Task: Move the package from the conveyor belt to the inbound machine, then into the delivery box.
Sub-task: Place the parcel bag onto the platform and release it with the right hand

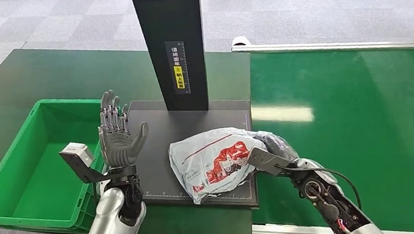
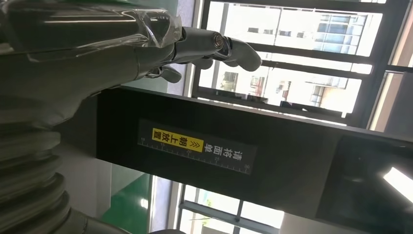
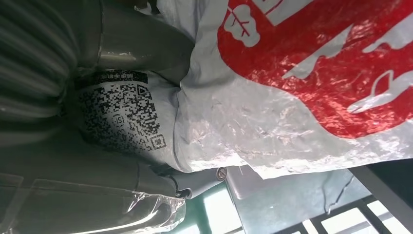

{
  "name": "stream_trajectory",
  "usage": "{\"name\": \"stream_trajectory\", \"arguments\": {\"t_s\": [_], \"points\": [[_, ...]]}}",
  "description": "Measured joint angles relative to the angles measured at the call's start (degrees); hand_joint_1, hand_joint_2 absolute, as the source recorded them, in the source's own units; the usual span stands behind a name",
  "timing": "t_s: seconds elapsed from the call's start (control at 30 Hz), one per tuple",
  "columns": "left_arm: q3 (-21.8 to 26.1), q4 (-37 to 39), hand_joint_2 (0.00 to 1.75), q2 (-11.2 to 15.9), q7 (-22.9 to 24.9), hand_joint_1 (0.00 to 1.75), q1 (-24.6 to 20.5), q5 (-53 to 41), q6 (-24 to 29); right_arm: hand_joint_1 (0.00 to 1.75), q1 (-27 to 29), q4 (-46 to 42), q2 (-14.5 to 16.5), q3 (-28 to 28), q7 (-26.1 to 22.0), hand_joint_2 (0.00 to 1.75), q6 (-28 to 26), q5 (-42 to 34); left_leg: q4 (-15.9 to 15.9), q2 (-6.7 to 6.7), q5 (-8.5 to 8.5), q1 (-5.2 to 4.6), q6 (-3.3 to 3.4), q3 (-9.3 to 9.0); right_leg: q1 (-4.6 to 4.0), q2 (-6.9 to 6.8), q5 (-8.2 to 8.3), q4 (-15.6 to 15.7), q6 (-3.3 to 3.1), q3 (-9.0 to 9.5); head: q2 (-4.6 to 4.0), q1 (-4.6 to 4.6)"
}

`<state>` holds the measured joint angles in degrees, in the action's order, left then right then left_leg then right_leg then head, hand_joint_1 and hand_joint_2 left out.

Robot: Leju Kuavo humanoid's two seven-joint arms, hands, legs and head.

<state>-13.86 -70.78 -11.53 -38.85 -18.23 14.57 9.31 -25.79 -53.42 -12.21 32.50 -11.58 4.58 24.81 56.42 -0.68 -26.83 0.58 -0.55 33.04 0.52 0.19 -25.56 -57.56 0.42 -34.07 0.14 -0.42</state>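
Head view: right hand point(image 1: 272, 148) gripped the white-and-red package point(image 1: 214, 160) on the inbound machine's dark platform point(image 1: 157, 155); left hand point(image 1: 117, 137) stood spread, empty, beside the green crate point(image 1: 13, 190).

Grey tiled floor point(image 1: 27, 25) behind; windows point(image 2: 311, 53) w/ buildings outside.

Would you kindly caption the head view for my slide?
Right hand holds the package on the black scanner plate; left hand raised open beside the green box.

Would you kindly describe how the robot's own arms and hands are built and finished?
Both forearms are silver metal. The left hand is dark grey with segmented fingers and a grey box at its wrist. The right hand is grey too, its forearm open-framed with a black cable.
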Motion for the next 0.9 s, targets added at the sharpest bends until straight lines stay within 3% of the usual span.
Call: {"name": "stream_trajectory", "arguments": {"t_s": [0.17,0.57,0.9], "points": [[-0.48,0.08,1.75,-0.06,0.09,0.0,-0.05,-0.1,-0.08,1.75,0.15,-0.1,0.74,0.56,-3.17,1.75,-3.24,0.64,0.0,0.01,0.0,0.0,0.0,-0.01,0.0,0.02,0.0,0.0,0.0,0.0,0.01,0.01],[-0.55,0.25,1.75,-0.19,0.1,0.0,-0.23,-0.12,-0.15,1.75,0.24,-0.4,1.42,1.4,-3.7,1.75,-3.83,0.68,0.0,0.02,0.0,0.0,0.0,-0.01,0.0,0.03,0.0,0.0,0.0,0.0,-0.01,0.01],[-1.33,0.71,1.75,-0.32,0.1,0.0,-0.81,-0.12,-0.2,1.72,1.25,-1.83,2.82,1.5,-7.46,1.75,-8.38,3.55,0.0,0.03,0.0,0.01,0.0,-0.02,-0.01,0.05,0.0,0.0,0.0,-0.01,0.0,-0.01]]}}
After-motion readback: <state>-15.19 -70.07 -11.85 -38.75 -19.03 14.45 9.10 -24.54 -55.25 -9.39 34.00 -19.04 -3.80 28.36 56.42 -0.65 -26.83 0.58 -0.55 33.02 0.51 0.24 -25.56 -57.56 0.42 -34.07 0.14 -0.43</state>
